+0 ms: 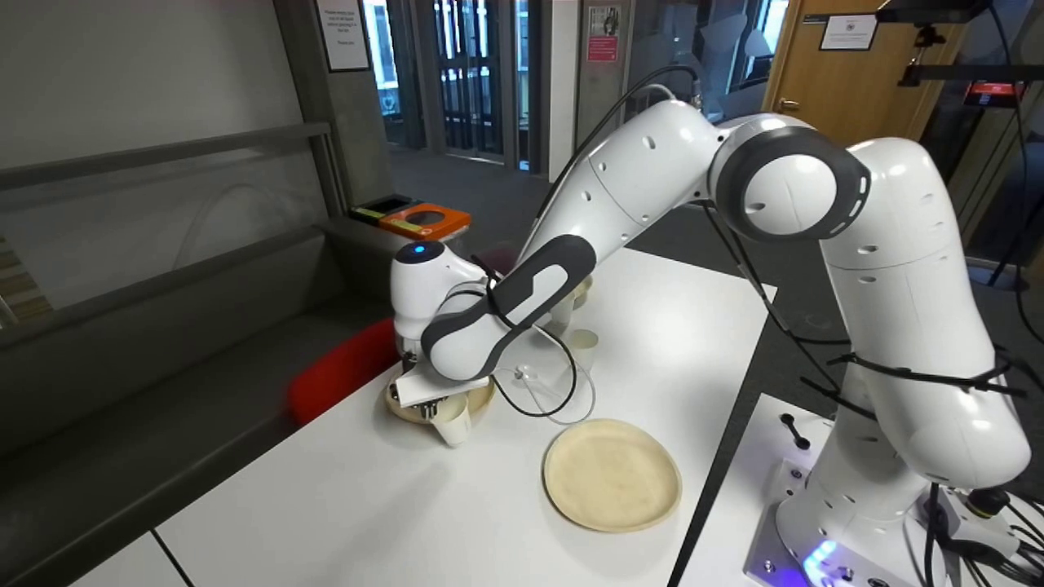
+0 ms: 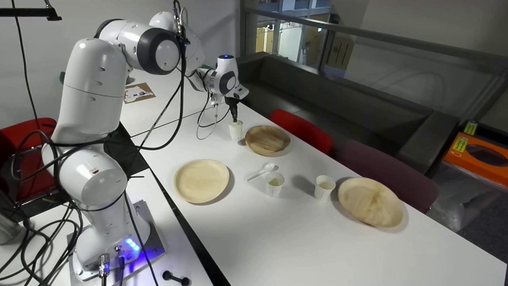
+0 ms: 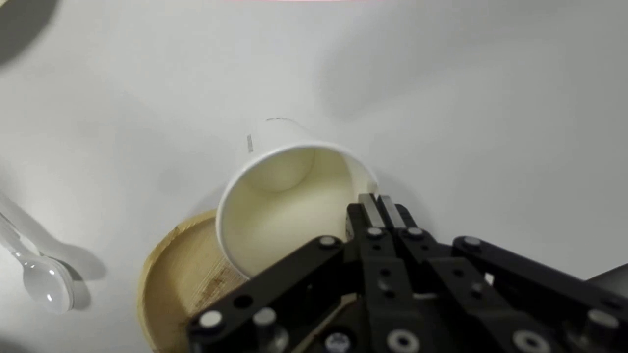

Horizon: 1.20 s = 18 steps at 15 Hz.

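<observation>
The gripper (image 3: 376, 197) is closed on the rim of a white cup (image 3: 294, 215), just beside the darker plate (image 2: 268, 140) near the bench's (image 2: 317, 246) edge by the red chair (image 2: 301, 131). Bare surface separates the cup from the pale plate (image 2: 201, 181) near the opposite edge. Whether the cup's base touches down is unclear. In the wrist view, the gripper hides some rim; the spoon's (image 3: 44, 282) handle is cut off.

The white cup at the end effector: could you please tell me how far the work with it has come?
Looks done: the grasp; the end effector is shut on the rim of the white cup. In hand: that cup, beside the brown plate; whether it rests on the table is unclear. Left, probably: letting go, since the jaws are not open.
</observation>
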{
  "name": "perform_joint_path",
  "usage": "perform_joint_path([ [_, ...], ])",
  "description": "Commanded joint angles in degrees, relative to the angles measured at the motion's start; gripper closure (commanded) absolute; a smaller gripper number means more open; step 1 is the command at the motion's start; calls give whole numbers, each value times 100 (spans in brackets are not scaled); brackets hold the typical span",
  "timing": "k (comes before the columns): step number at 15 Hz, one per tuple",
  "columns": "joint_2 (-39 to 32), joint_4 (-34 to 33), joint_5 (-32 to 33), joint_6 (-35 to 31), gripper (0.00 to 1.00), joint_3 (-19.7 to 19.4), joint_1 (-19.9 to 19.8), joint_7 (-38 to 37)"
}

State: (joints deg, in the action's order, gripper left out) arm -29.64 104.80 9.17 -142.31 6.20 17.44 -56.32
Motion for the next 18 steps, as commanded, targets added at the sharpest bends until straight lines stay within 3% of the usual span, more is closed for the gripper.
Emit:
perform_joint_path([
  [1,-139,-349,-339,468,99,33,97,442],
  [10,-410,-627,-320,383,99,-10,328,685],
  [18,-402,-307,-519,-722,99,-8,201,1210],
])
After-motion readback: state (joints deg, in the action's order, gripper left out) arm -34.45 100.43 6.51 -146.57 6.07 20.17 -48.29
